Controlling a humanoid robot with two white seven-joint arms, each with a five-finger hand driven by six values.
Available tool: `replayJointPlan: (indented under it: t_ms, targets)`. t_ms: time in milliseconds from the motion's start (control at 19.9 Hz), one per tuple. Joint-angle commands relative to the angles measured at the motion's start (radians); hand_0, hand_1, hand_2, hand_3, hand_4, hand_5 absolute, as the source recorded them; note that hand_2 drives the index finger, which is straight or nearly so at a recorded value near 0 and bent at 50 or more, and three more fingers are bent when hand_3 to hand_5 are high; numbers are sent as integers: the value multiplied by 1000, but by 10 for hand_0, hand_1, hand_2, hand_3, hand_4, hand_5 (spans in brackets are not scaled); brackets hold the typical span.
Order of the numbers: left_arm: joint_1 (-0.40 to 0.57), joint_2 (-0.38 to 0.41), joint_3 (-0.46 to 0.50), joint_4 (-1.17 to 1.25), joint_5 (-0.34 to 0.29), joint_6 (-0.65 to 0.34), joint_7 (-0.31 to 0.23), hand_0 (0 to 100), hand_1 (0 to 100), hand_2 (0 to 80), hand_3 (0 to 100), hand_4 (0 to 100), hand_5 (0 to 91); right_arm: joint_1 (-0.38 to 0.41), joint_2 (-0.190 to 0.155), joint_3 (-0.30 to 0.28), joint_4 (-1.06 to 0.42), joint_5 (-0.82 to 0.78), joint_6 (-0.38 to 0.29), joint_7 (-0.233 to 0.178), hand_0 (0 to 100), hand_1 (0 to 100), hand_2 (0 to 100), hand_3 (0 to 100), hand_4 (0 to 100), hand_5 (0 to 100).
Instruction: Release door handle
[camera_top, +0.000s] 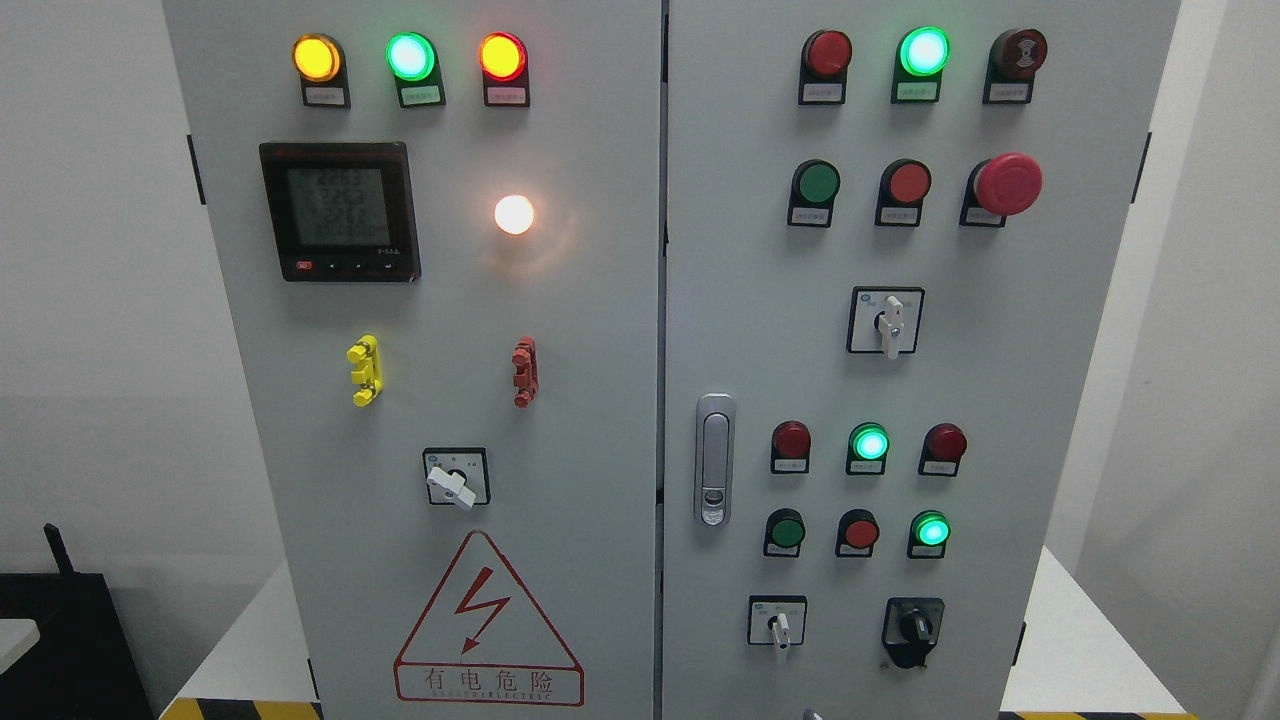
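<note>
White walls flank our cabinet (560, 400); its doors sit closed, the handle (714, 460) flush and untouched. Neither hand shows, and release looks still to be done.

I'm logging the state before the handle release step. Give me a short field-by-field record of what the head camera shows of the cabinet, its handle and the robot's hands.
cabinet: grey metal two-door electrical cabinet, both doors look shut
handle: silver recessed door handle on the right door's left edge, lying flush, nothing touching it
hands: neither robot hand in view
left door: black digital meter, lit white lamp, red triangular electricity warning sign
right door: red mushroom emergency-stop button, rows of red and green buttons
handle released: no, as far as visible
</note>
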Motion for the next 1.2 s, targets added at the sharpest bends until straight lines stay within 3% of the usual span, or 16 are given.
replayJointPlan:
  t_ms: [0,301,451,501,702,802,952,1103,1153]
  targets:
    - [0,0,-12,-15,-1,0,2,120,389,0,0,0,0,0,-1,3,-2,23,-4,0,444,33,55,224,235,229]
    - [0,0,-12,-15,-1,0,1,120,389,0,0,0,0,-3,-1,4,-2,28,-4,-5,441,36,55,225,232,230]
    - [0,0,-12,-15,0,0,1,120,389,0,0,0,0,-3,-2,6,-3,40,-9,-10,431,52,53,313,304,293]
    - [0,0,-12,-15,0,0,1,120,389,0,0,0,0,-5,-2,8,-3,66,-19,-11,411,97,53,373,325,301]
    - [0,0,-12,-15,0,0,1,120,389,0,0,0,0,-14,-2,8,-3,286,-85,-19,422,142,44,414,353,311]
    - [0,-1,-12,-15,-1,0,1,120,389,0,0,0,0,-17,-2,8,-5,395,-137,-25,435,158,15,428,382,378]
    - [0,0,-12,-15,0,0,1,120,389,0,0,0,0,-29,-1,11,-8,613,-193,-85,429,234,0,473,458,510]
    - [0,0,-12,-15,0,0,1,120,389,0,0,0,0,-74,-1,23,0,870,-199,-232,408,324,0,547,502,581]
    - [0,-1,-12,-15,-1,0,1,120,389,0,0,0,0,-92,-1,38,3,946,-196,-264,399,352,0,584,534,617]
